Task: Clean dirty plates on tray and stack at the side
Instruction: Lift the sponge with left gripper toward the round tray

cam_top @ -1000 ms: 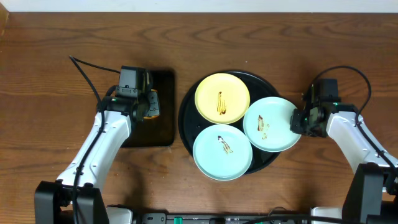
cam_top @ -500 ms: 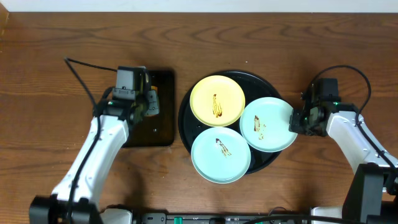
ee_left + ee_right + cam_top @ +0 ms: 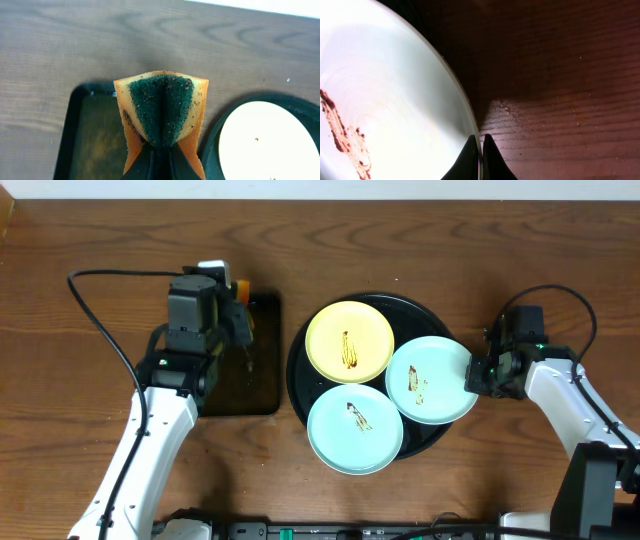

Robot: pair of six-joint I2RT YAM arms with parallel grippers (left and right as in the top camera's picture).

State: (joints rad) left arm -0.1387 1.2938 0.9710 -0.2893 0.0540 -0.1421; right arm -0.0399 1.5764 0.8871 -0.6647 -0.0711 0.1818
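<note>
The round black tray holds three plates: a pale yellow plate at the back, a mint plate at the front, and a mint plate at the right, each with a brown smear. My right gripper is shut on the right plate's rim. My left gripper is shut on a folded orange-and-green sponge, held above the small rectangular black tray.
The rectangular tray's base looks stained. Bare wood table lies to the left, and wood shows to the right of the held plate. A black cable loops behind the left arm.
My left gripper has lifted the sponge up off the rectangular tray and the arm has risen. The round tray's plates shifted slightly left earlier. The right arm holds still.
</note>
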